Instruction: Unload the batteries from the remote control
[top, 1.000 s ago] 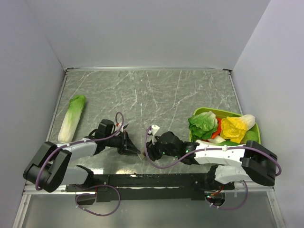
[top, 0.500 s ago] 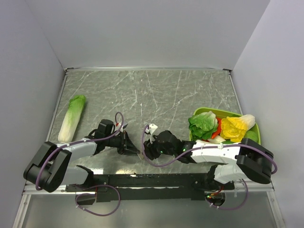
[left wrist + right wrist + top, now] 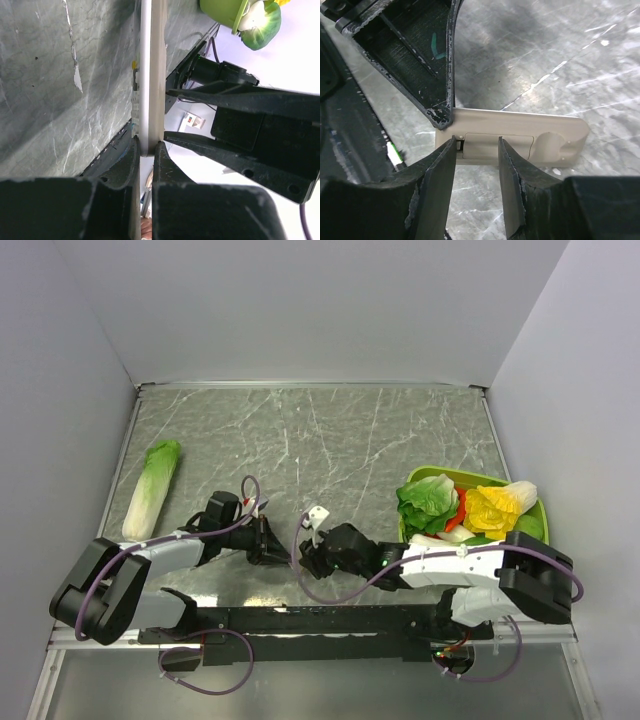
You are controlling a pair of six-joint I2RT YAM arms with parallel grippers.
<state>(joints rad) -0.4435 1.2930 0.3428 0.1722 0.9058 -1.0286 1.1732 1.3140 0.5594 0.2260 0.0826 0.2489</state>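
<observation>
Leftward the right gripper [image 3: 476, 142] is being brought, fingers spread astride the closed cover [image 3: 517, 146] of the remote [image 3: 520, 122], which is being clamped edge-on by the left gripper [image 3: 146, 144] near the front edge of the table [image 3: 300, 430]; a push along the cover's length only is being advised.

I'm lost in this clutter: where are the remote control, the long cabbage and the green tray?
remote control [image 3: 520, 125]: right wrist view, its grey-tan back face
cabbage [image 3: 150, 488]: top external view, its middle
green tray [image 3: 447, 472]: top external view, its far rim
</observation>
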